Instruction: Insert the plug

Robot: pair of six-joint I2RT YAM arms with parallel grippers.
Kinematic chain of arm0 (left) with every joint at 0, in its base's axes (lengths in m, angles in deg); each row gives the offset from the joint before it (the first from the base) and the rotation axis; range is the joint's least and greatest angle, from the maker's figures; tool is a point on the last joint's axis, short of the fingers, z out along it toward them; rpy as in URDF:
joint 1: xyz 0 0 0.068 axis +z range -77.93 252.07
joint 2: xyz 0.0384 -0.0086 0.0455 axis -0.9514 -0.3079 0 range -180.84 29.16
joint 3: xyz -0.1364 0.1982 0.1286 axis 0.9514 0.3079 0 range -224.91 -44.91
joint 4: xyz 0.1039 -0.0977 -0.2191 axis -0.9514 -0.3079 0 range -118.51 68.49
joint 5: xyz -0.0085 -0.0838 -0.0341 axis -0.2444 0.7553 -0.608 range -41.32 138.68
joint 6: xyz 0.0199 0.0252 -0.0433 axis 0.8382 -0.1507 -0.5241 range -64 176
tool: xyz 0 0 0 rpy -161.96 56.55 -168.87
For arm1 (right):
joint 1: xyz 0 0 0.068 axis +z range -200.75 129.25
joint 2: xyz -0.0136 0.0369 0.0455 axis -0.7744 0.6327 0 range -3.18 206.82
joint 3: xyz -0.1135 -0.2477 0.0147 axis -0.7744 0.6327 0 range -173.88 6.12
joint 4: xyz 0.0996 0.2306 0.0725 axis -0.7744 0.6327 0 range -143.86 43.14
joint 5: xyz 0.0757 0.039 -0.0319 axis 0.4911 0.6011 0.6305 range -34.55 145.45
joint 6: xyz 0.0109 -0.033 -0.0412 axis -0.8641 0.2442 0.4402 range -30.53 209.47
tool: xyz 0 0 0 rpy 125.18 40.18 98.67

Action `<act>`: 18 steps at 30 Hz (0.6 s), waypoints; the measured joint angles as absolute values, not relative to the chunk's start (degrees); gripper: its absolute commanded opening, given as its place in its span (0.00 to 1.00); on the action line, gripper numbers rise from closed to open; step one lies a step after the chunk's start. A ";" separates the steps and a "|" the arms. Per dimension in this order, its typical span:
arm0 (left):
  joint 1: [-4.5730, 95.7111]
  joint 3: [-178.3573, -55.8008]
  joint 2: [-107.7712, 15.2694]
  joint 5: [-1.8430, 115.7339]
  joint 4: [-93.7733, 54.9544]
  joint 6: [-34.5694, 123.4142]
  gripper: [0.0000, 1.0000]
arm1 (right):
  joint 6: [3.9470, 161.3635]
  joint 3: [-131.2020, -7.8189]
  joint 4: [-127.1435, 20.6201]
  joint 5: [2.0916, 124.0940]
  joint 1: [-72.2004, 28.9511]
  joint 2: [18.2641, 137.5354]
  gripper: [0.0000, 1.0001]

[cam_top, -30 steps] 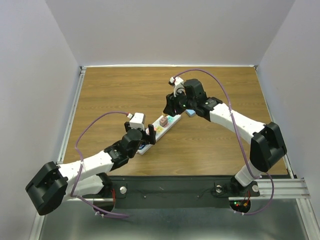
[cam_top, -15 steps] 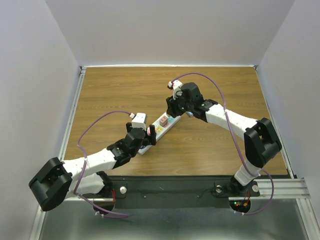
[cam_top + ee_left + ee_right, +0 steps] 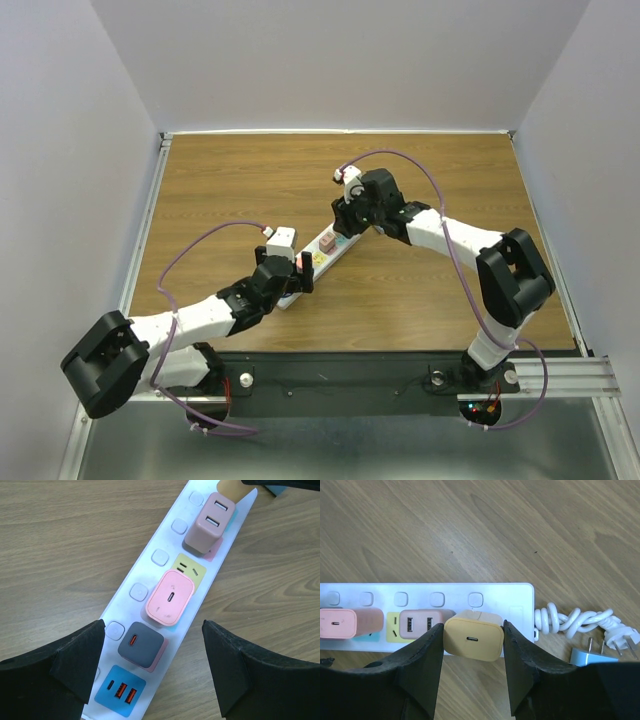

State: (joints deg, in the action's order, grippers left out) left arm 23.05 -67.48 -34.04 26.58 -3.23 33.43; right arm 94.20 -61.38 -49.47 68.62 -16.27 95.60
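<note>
Plug (image 3: 472, 639) pinched in right jaws at power strip (image 3: 417, 591), left jaws spread

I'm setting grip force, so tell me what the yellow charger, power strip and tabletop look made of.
The yellow charger is probably moulded plastic with a matte finish, going by its even colour and rounded edges. The power strip looks like smooth, slightly glossy white plastic with moulded-in buttons. The tabletop shows wood grain and is likely laminate or veneer, since the streaked brown pattern looks flat and low-sheen.
</note>
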 measured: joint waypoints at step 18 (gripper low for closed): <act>23.40 -69.07 -37.48 28.30 -4.02 34.53 0.89 | 95.71 -61.45 -52.19 72.62 -17.04 99.10 0.00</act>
State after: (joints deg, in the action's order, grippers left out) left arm 23.40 -69.07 -37.48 28.30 -4.02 34.53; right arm 95.71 -61.45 -52.19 72.62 -17.04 99.10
